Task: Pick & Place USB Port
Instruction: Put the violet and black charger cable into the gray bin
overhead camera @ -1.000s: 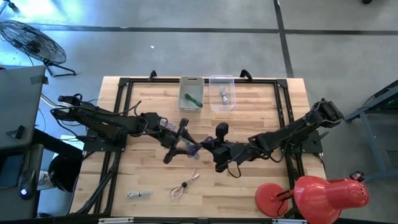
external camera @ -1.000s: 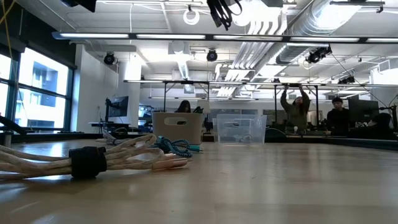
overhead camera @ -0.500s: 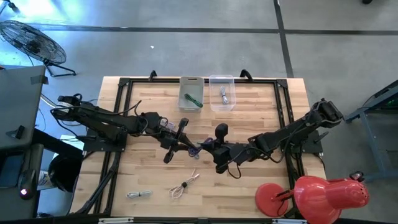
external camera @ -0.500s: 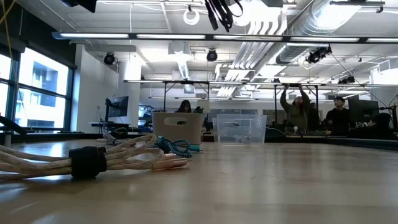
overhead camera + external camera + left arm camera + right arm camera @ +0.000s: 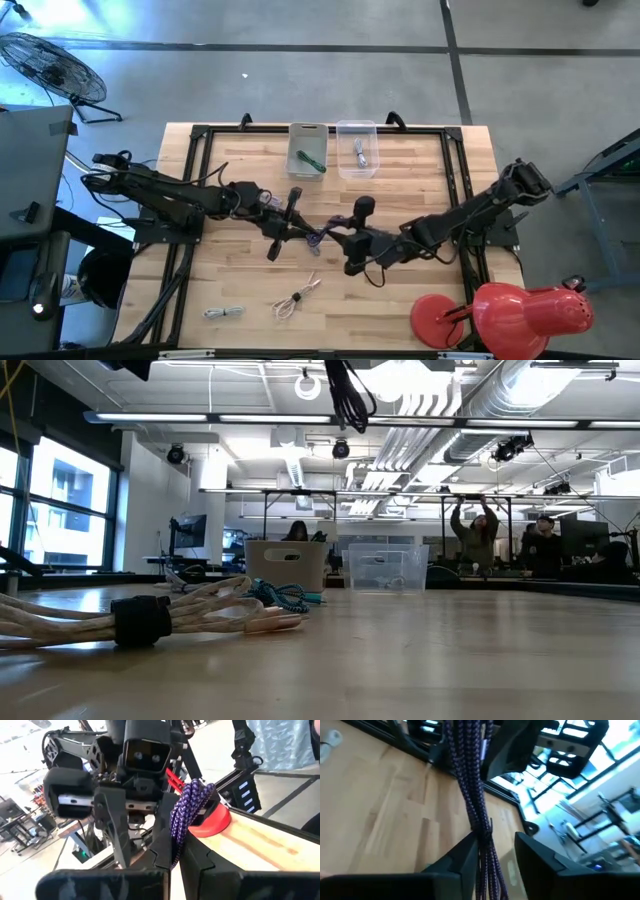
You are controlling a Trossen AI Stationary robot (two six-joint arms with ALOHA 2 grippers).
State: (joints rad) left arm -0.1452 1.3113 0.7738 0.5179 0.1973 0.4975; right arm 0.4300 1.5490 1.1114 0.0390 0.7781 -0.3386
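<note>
1. Left gripper: pinching the purple braided USB cable bundle, hanging above mid-counter.
2. Right gripper: parting, fingers flanking the bundle.

Purple cable mid-table between left claw and right claw.

The desk is a light wooden top inside a black frame. At its far edge a beige bin and a clear bin stand side by side. Near the front edge lie a pale bundled cable and, just beside it, a tan bundled cable. A red lamp sits on the front right corner.
</note>
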